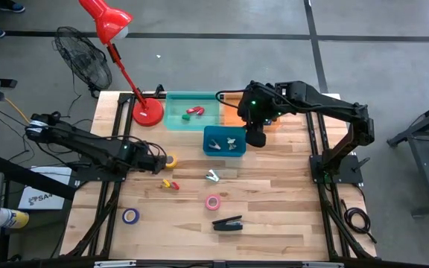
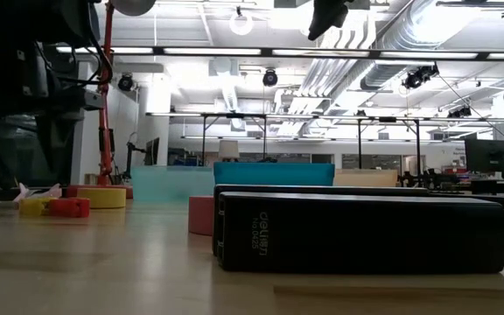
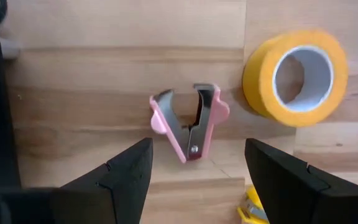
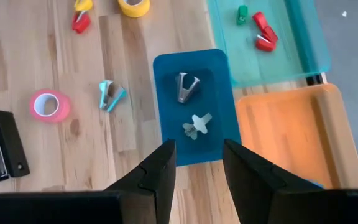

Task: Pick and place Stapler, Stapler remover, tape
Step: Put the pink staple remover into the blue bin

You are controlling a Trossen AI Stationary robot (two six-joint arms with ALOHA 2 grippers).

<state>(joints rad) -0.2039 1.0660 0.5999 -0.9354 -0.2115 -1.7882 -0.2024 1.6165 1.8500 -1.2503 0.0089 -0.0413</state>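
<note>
A pink stapler remover (image 3: pixel 188 121) lies flat on the wooden table (image 1: pixel 274 201), jaws toward the far edge, beside a yellow tape roll (image 3: pixel 297 78). My left gripper (image 3: pixel 197 149) hangs open just above the remover, pointing down, a finger on each side without touching it. In the high view my left gripper (image 1: pixel 157 162) stands next to the yellow tape (image 1: pixel 171 160). The black stapler (image 1: pixel 228 222) lies near the front edge, with a pink tape roll (image 1: pixel 213 202) behind it. My right gripper (image 4: pixel 197 149) is open, high over the blue tray (image 4: pixel 194 106).
The blue tray (image 1: pixel 224 141) holds two stapler removers. A teal tray (image 1: pixel 192 112) holds small red and green items; an orange tray (image 4: pixel 291 137) stands beside it. A teal remover (image 1: pixel 212 176), red and yellow removers (image 1: pixel 170 183), a purple tape roll (image 1: pixel 130 216) and a red lamp (image 1: pixel 147 112) are also there.
</note>
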